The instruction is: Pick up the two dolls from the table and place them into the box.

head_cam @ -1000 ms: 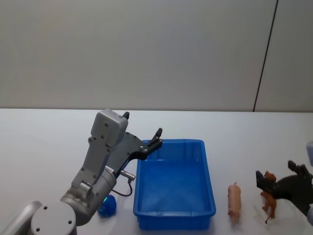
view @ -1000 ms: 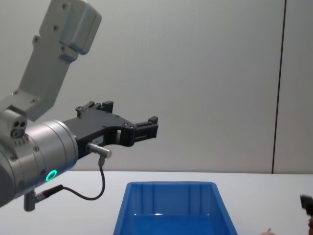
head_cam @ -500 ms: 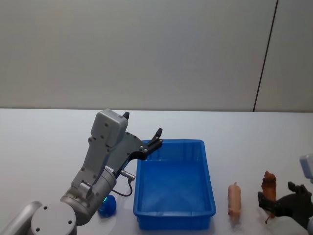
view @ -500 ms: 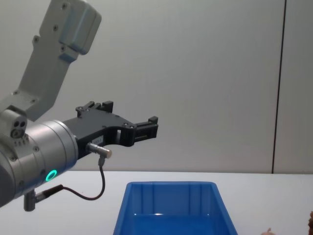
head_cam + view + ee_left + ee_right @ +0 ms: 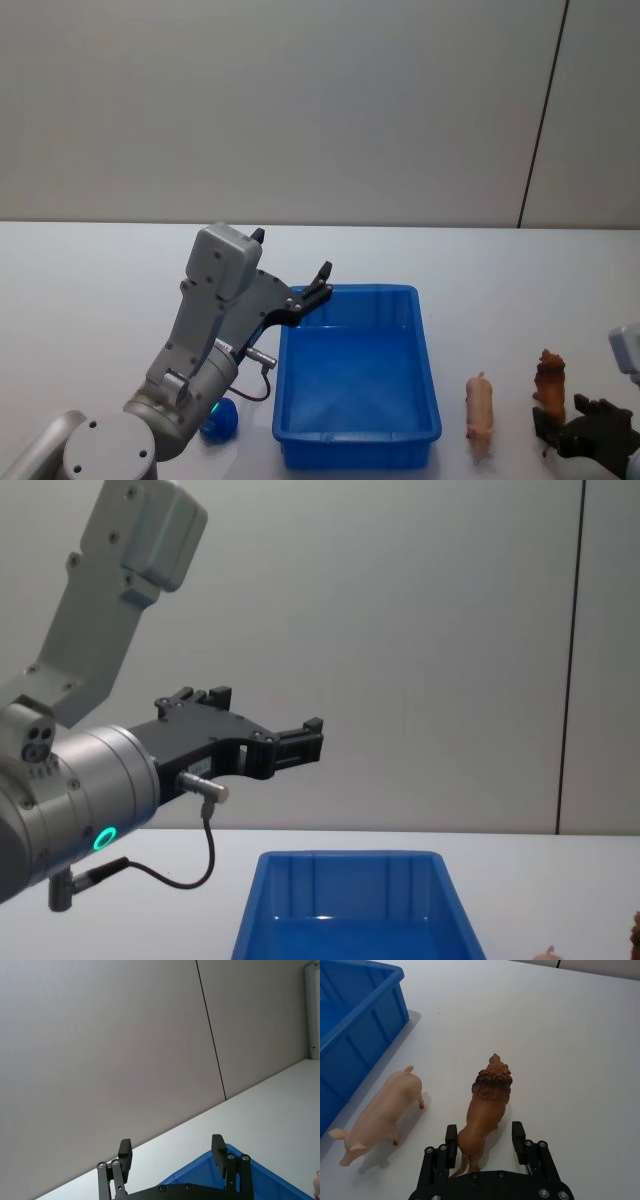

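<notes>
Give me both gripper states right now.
Left gripper: open, empty, over the blue box corner.
Right gripper: open, fingers either side of the lion toy.

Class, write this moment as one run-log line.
right gripper: open, straddling lion rear | pig: on table beside box | box: empty | left gripper: open, raised near box

plain grey wall (image 5: pixel 300 100) with one dark vertical seam (image 5: pixel 541 120)
</notes>
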`<act>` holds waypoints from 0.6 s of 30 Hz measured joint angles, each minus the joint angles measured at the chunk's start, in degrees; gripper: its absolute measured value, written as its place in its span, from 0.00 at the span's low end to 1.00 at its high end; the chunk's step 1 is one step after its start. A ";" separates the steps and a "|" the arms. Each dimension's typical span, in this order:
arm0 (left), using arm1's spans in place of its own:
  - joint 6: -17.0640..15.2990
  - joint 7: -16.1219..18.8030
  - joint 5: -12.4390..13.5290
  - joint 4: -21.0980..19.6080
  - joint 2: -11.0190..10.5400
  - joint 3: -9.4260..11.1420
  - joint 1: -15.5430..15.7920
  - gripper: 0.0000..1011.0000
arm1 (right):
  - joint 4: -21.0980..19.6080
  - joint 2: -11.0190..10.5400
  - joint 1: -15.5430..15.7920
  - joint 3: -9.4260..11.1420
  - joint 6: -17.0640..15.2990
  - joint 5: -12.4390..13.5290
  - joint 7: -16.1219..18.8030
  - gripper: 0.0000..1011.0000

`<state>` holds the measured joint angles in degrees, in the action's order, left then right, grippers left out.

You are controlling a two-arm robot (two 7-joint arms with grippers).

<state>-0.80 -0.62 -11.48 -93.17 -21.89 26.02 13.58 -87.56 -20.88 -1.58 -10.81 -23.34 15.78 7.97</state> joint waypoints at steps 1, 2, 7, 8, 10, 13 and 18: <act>0.00 0.00 0.00 0.00 0.00 0.00 0.00 0.99 | 0.03 0.01 -0.02 0.01 -0.05 0.07 0.04 0.67; 0.00 0.00 0.00 0.00 0.00 0.00 0.00 0.99 | 0.11 0.04 -0.08 0.06 -0.13 0.25 0.11 0.61; 0.00 0.00 0.00 0.00 0.00 0.00 0.00 0.99 | 0.15 0.08 -0.19 0.21 -0.11 0.57 0.20 0.47; 0.00 0.00 0.00 0.00 0.00 0.00 0.00 0.99 | 0.15 0.08 -0.21 0.24 -0.06 0.65 0.21 0.45; 0.00 0.00 0.00 0.00 0.00 0.00 0.00 0.99 | 0.07 0.08 -0.24 0.31 0.16 0.79 0.20 0.37; 0.00 0.00 0.00 0.00 0.00 0.00 0.00 0.99 | -0.12 0.08 -0.35 0.46 0.60 0.85 0.16 0.30; 0.00 0.00 0.00 0.00 0.00 0.00 0.00 0.99 | -0.37 0.13 -0.65 0.61 1.71 0.81 -0.08 0.28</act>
<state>-0.80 -0.62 -11.48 -93.18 -21.89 26.02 13.59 -87.93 -20.76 -2.23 -10.20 -21.63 16.59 7.88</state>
